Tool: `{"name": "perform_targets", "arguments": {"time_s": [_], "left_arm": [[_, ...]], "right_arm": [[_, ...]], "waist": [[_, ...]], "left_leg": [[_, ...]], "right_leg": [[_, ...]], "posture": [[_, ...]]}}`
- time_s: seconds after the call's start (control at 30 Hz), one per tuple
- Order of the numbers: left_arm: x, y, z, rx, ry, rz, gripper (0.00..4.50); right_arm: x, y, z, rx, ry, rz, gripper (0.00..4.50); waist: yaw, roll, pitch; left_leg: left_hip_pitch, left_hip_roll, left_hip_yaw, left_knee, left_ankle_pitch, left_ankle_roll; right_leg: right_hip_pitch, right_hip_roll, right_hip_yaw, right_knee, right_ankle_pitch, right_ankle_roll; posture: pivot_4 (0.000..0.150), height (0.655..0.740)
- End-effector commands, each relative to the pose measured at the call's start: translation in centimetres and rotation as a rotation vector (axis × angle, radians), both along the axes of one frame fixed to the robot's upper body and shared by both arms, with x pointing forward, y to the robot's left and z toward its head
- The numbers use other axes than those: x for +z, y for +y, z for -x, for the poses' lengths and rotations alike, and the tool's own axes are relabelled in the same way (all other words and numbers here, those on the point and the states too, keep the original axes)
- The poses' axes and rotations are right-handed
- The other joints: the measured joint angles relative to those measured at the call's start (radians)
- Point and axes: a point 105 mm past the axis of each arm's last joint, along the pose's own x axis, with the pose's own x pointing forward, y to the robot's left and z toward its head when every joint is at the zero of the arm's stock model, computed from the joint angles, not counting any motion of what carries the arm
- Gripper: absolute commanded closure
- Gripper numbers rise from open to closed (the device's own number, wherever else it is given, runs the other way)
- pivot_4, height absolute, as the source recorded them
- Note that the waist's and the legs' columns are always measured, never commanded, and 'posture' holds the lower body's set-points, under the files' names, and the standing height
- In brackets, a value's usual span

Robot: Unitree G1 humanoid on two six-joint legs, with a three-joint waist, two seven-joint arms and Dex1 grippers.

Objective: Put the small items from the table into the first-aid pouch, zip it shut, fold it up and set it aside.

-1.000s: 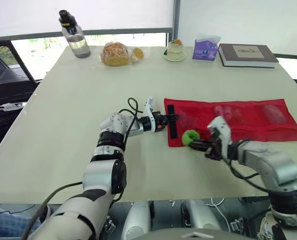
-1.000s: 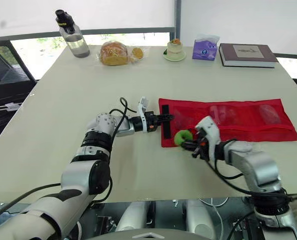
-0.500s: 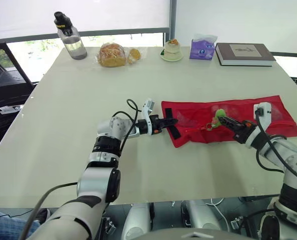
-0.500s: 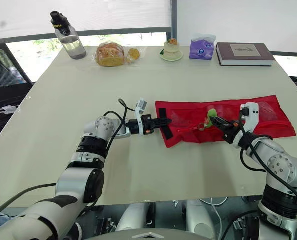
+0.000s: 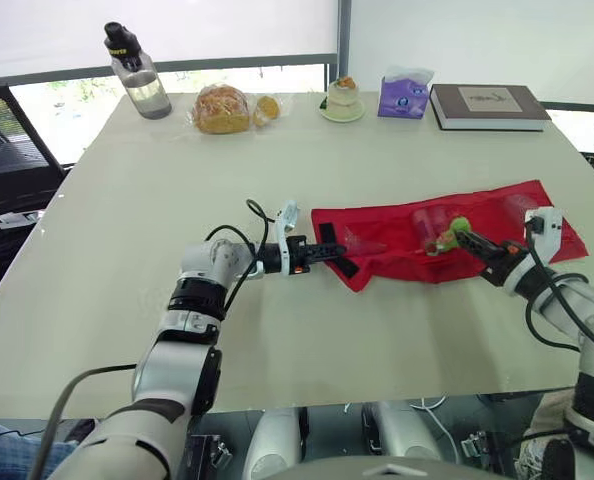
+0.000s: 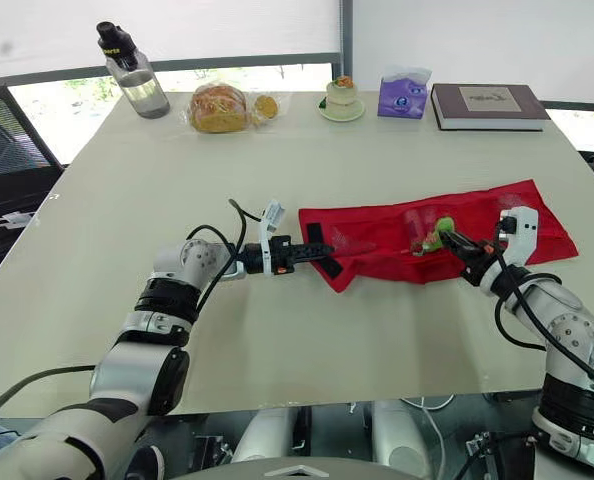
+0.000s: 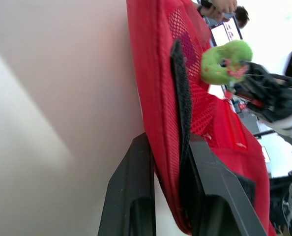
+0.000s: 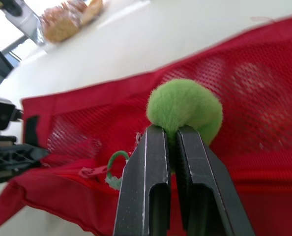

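Two tools engaged, one at the left end and one over the right-centre part of the red first-aid pouch (image 5: 387, 250), which lies lengthwise across the middle of the worktop (image 5: 177, 180)

Left tool (image 5: 332, 250): fingers closed on the pouch's left end – red mesh and the black strap (image 7: 181, 93) are both pinched between them. Fabric is puckered near the clamp; the rest lies flattish.

Right tool (image 8: 170, 132): fingers closed on a fuzzy green ball (image 8: 185, 105), gripped at its lower side. The ball is over the right-centre part of the pouch, in front of the mesh face and outside the pockets as far as the right wrist view shows; contact with the fabric cannot be judged.

Pouch contents: pale shapes show through the mesh in the right-hand pockets – identity not resolvable. The pocket nearest the left tool looks flat. A thin green loop (image 8: 115, 162) and a red zip pull (image 8: 92, 172) sit at the near edge of the pouch, beside the right tool's fingers.

Far edge of the worktop, well apart from the pouch, left to right:
- water bottle (image 5: 135, 70), black cap, part filled
- bagged bread (image 5: 222, 108)
- cup on a saucer (image 5: 343, 97)
- purple tissue pack (image 5: 405, 92)
- dark book (image 5: 489, 105), lying flat
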Motion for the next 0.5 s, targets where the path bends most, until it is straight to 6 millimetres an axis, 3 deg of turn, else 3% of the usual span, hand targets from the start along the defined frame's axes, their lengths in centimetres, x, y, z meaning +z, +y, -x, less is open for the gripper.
{"name": "perform_targets", "arguments": {"time_s": [0.03,0.2,0.5], "left_arm": [[-1.0,4.4,0.1,0.063,-0.001,-0.107,4.27],[-1.2,5.5,-0.3,0.083,-0.018,-0.143,4.27],[-0.7,4.2,-0.3,0.05,-0.029,-0.098,4.27]], "right_arm": [[2.0,-5.5,0.0,-0.207,-0.088,0.113,4.4],[2.3,-5.0,0.2,-0.171,-0.101,0.088,4.4],[1.8,4.4,1.8,0.119,-0.105,-0.019,4.4]], "waist": [[0.001,0.0,0.0],[0.003,0.0,0.001],[0.001,0.0,0.001]], "left_leg": [[0.0,0.0,0.0,0.0,0.0,0.0],[-0.002,0.0,0.0,0.0,0.0,0.0],[-0.001,0.002,-0.002,0.0,0.0,0.0]], "right_leg": [[0.0,0.0,0.0,0.0,0.0,0.0],[0.0,-0.001,0.0,-0.002,0.0,0.0],[-0.001,0.002,-0.001,-0.002,0.0,0.001]], "posture": [[0.15,0.74],[0.15,0.74],[0.15,0.74]]}}
